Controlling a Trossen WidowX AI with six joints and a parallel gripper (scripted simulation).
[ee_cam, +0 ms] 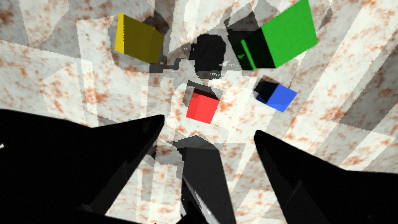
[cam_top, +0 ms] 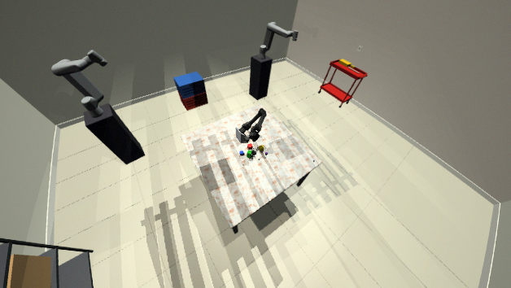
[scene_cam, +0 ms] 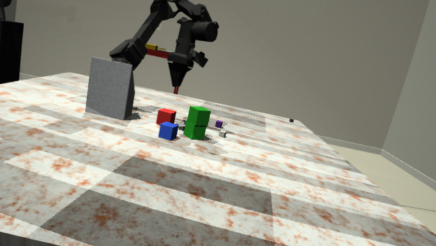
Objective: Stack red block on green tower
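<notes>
The red block lies on the table behind the blue block in the exterior view. The green tower is two green blocks, one on the other, standing upright to the right of the red block in the exterior view. My gripper points down, open and empty, above table height. In the wrist view the red block shows just beyond the gap between the fingertips. Nothing touches the red block.
A blue block lies near the red block and tower. A yellow block lies on the other side. A small purple cube and a small grey cube lie beyond the tower. A grey panel stands by the arm's base.
</notes>
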